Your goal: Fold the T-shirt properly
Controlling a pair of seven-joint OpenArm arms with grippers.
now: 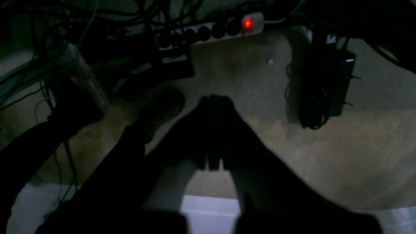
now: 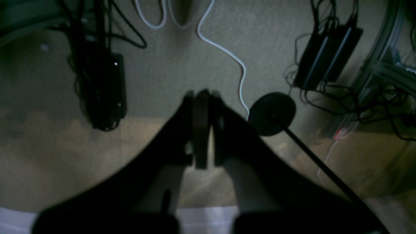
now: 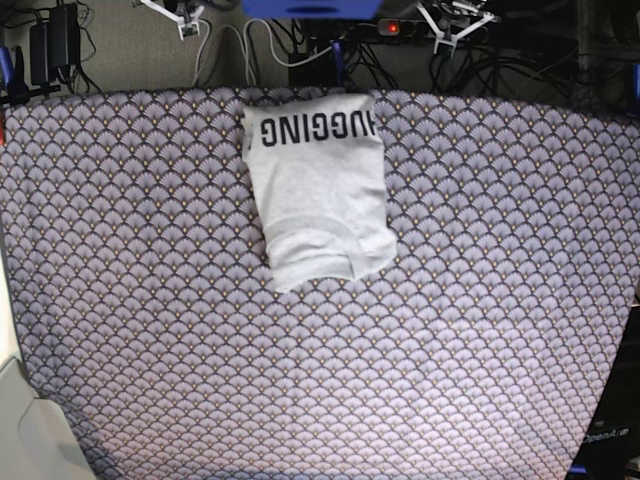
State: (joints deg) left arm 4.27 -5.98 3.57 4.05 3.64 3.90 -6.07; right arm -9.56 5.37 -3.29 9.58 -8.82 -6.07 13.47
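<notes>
Base view shows the T-shirt (image 3: 320, 190) folded into a compact block on the tablecloth (image 3: 480, 330), far of centre, long axis running near-to-far (lettering at the far end). Left gripper (image 1: 213, 100) and right gripper (image 2: 201, 96) hang pressed together, empty, beyond the table's far edge over the floor; neither looks clearly nearer.

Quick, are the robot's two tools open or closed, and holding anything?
Left tool: closed, holding nothing.
Right tool: closed, holding nothing.
</notes>
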